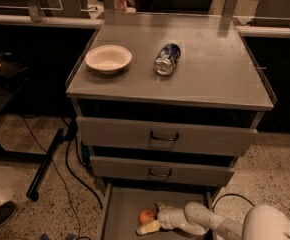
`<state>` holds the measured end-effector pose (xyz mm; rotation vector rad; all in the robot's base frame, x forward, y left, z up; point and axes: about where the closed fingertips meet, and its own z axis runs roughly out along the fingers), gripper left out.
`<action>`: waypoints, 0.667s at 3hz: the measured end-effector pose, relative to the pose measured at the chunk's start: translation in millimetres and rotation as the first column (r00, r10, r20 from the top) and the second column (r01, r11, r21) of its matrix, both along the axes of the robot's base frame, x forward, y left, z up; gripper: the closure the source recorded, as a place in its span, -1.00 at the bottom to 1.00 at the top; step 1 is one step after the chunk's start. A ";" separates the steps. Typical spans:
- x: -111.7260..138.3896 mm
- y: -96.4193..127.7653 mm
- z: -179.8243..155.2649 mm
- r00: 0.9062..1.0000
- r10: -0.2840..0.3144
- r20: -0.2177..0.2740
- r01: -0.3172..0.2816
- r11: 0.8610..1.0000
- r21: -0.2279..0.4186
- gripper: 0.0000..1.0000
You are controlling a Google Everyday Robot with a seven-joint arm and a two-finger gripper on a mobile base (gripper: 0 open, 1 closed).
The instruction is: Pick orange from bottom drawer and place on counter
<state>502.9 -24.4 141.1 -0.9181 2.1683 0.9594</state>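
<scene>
One cabinet with three grey drawers stands in the camera view. The two upper drawers [165, 136] are closed, each with one dark loop handle. The bottom drawer [119, 209] is pulled out at the lower edge of the frame, and its thin left wall is visible.

One orange [146, 216] lies on the drawer floor near its middle. Bare grey floor runs from the fruit to the left wall and back to the drawer front above it.

The single gripper [149, 218] reaches in low from the right on its white arm [210, 221]. Its jaws are wide, one on either side of the orange. The pale lower finger [148, 228] lies just below and in front of the fruit with no floor visible between them. I cannot tell whether the upper one touches.

The tabletop [220, 69] has a thin raised rim and carries two things. One white bowl [108, 59] sits near the left edge, and one crushed blue-silver can [167, 59] lies on its side near the centre, apart from the bowl. To the right of the can, flat metal runs to the right rim and the front edge.

On the speckled floor to the left are one black pole [47, 164] and some dark cables [72, 176].
</scene>
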 end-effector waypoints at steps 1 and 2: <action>8.0 1.9 -7.2 1.000 -0.017 0.000 0.017 1.000 0.009 -1.00; 11.7 2.9 -15.2 0.999 -0.037 -0.020 0.037 0.999 0.009 -1.00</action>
